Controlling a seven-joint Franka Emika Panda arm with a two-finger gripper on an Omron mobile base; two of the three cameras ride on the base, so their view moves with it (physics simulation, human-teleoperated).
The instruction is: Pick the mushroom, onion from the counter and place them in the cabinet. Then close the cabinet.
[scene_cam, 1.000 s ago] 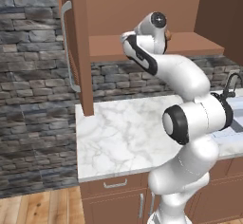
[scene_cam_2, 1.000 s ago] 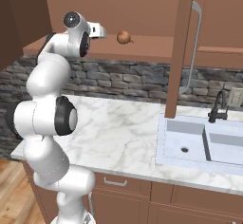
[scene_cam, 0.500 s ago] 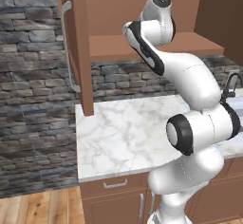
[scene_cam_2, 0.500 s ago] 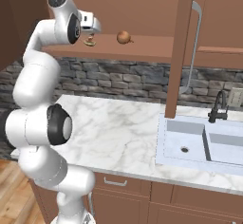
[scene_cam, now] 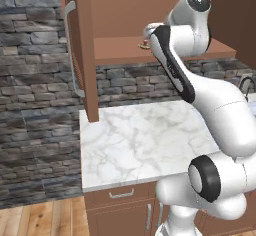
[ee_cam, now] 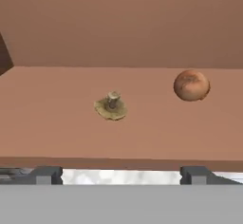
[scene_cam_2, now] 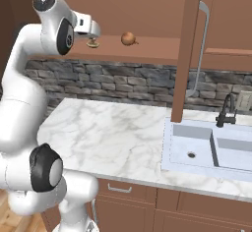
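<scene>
The tan mushroom (ee_cam: 111, 106) lies upside down, stem up, on the shelf of the open wall cabinet (scene_cam: 120, 51). The glossy reddish-brown onion (ee_cam: 191, 85) rests on the same shelf, to its right and apart from it. Both also show in the right base view: mushroom (scene_cam_2: 92, 43), onion (scene_cam_2: 128, 39). My gripper (ee_cam: 121, 175) is open, its fingertips (ee_cam: 45, 174) spread wide at the shelf's front edge, holding nothing. From the side, the gripper (scene_cam_2: 93, 31) hovers just above and in front of the mushroom. In the left base view the gripper (scene_cam: 150, 30) partly hides the mushroom (scene_cam: 145, 44).
Both cabinet doors stand open: the left door (scene_cam: 82, 50) and the right door (scene_cam_2: 189, 49), each with a long silver handle. The white marble counter (scene_cam_2: 108, 132) lies below, with a sink (scene_cam_2: 206, 147) and dark faucet (scene_cam_2: 226, 110) at its right.
The arm's elbow has swung lower while the hand rose and drew back. The mushroom now lies free on the shelf below the open fingers.
</scene>
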